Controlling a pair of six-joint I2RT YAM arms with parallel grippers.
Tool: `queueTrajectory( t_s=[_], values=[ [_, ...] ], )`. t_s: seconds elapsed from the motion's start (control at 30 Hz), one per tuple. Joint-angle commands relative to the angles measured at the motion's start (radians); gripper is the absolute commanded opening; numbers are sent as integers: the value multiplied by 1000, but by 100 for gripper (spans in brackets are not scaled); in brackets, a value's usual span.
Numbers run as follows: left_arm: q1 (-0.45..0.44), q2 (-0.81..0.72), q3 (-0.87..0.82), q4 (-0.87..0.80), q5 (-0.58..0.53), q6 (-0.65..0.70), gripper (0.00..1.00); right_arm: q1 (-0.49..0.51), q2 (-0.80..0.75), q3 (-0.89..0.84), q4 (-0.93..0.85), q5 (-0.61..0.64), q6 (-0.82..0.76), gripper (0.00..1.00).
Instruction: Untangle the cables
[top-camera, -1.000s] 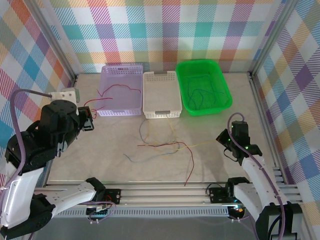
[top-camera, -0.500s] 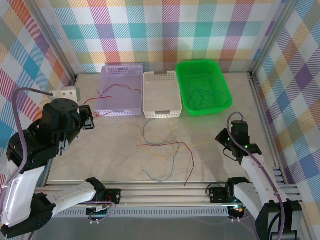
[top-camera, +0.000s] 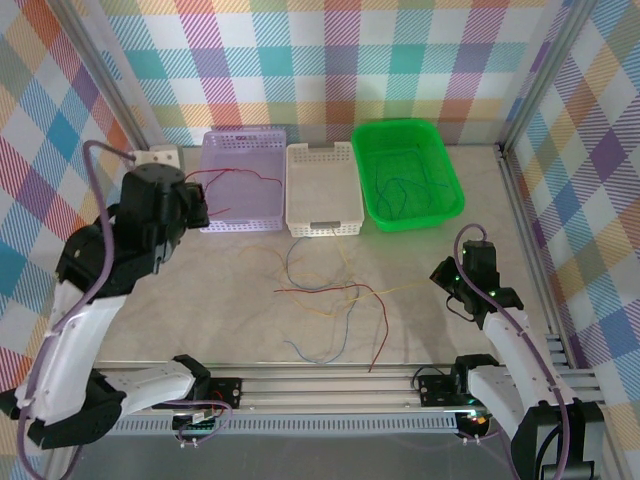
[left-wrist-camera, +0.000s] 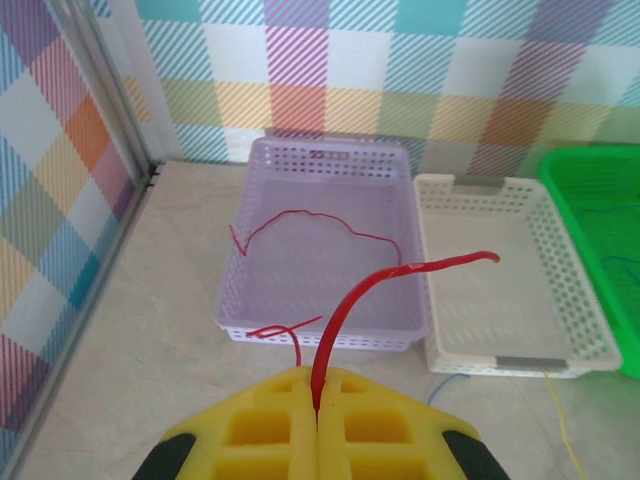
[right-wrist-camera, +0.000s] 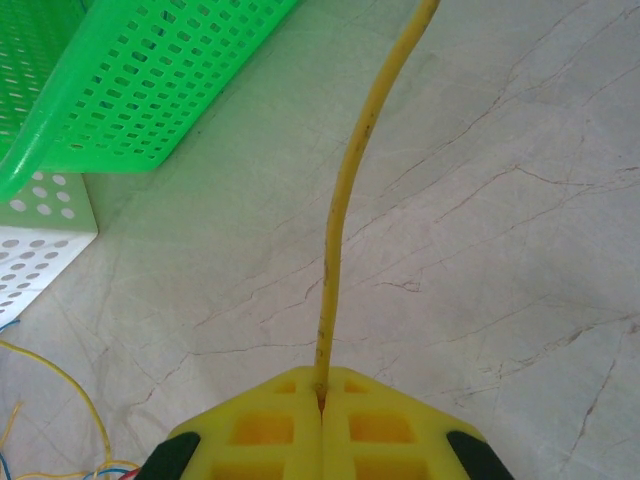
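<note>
Checked walls (top-camera: 330, 60) in pastel squares close the back and both sides of the cell. Aluminium posts stand in the corners and a slotted rail (top-camera: 330, 385) runs along the near edge. Between them the table (top-camera: 200, 300), a pale marbled slab, gives us open room across its near left part and down the right side. Three perforated plastic baskets fill the back strip side by side.

The green basket (top-camera: 405, 125) on the right is bright, round-cornered and slightly turned, and it holds thin dark loops of wire (top-camera: 405, 185). The purple basket (top-camera: 243, 137) on the left is translucent lilac, and we see a fine red strand (left-wrist-camera: 310, 220) curving across its floor. The white basket (top-camera: 322, 229) sits between them, just beside the purple one.

We find the left gripper (left-wrist-camera: 318, 385) raised by the purple basket's left front corner. Its yellow fingers are pressed together on the red cable (left-wrist-camera: 345, 300), which rises from the seam and bends right. The right gripper (right-wrist-camera: 321, 390) sits low near the right edge, its jaws clamped on the yellow cable (right-wrist-camera: 345, 190), which runs away over the bare slab.

The remaining cables (top-camera: 335, 295) lie in front of the white basket at mid-table. Red and yellow strands cross there, and a blue cable (top-camera: 335, 345) loops towards the near rail.
</note>
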Motion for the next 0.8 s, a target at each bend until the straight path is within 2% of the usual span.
queueTrajectory(
  t_s=[0.0,0.17,0.77],
  values=[
    [86,50,19,95,82,41,0,-5,-14,-12,26,-21,-3,0],
    [211,150,39,155,185,32,0,-5,-29,-13,27,-30,-4,0],
    [340,483,85,288,221,0,0,-4,-42,-15,45,-77,1,0]
  ],
)
